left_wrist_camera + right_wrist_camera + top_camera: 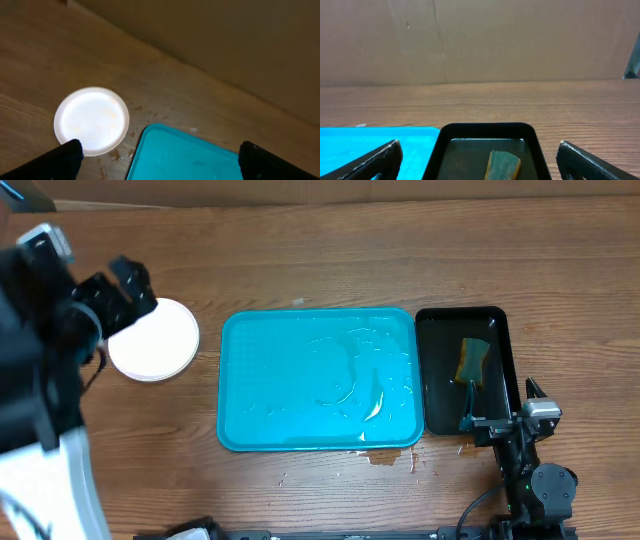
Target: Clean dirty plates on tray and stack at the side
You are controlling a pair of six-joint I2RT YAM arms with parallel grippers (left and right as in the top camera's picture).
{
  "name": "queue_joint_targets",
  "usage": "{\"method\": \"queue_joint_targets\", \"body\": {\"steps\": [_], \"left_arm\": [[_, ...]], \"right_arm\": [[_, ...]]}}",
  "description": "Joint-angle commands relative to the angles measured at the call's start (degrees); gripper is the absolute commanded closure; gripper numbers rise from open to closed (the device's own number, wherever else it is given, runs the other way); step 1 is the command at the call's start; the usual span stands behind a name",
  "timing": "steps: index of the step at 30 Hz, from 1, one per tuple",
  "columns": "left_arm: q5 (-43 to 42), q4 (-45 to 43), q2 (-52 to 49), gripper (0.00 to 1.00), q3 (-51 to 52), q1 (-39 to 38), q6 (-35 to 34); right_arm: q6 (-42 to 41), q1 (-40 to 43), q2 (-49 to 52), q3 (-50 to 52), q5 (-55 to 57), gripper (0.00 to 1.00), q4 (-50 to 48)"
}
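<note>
The plates [91, 120] lie below the wide-apart, empty left claw [160, 147], far from the equally apart right claw [479, 152].

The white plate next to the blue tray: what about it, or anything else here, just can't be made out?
Plate: overhead, the left arm covers its upper-left rim; one plate or a stack cannot be told. Left wrist view: glare washes out its surface.
Sponge: right wrist view, bottom edge cuts it off.
Left fingers: left wrist view, only tips show above the bottom edge.
</note>
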State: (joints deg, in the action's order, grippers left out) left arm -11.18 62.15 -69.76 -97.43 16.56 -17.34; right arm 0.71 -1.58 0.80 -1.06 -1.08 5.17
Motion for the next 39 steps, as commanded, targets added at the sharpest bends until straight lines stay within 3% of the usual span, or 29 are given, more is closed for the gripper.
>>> {"method": "queue_joint_targets", "body": {"steps": [1,7,15,18,24,29,33,39], "left_arm": [[-0.3,0.2,3.8,0.00,0.1,-1.4,1.3],[-0.3,0.2,11.0,0.00,5.9,-10.2,1.3],[2.8,-4.5,22.5,0.00,26.9,-13.9,1.0],[2.8,-14.4,27.6,0.00,35.6,-13.9,0.5],[2.8,-48.8,39.6,0.00,54.0,-14.0,-5.9],[4.0,-74.2,48.5,0.00,67.1,-14.0,-6.0],[6.9,-83.1,55.5,0.00,76.1,-14.0,-6.1],[11.9,-83.4,64.5,0.00,86.2,-14.0,-10.0]], "right_arm": [[0.4,-0.4,-0.6,0.6,0.6,0.00,-0.3],[0.4,-0.4,-0.6,0.6,0.6,0.00,-0.3],[0.4,-0.4,-0.6,0.6,0.6,0.00,-0.3],[0.4,-0.4,-0.6,0.6,0.6,0.00,-0.3],[0.4,-0.4,-0.6,0.6,0.6,0.00,-0.3],[0.4,-0.4,-0.6,0.6,0.6,0.00,-0.3],[0.4,-0.4,-0.6,0.6,0.6,0.00,-0.3],[0.4,-0.4,-0.6,0.6,0.6,0.00,-0.3]]}}
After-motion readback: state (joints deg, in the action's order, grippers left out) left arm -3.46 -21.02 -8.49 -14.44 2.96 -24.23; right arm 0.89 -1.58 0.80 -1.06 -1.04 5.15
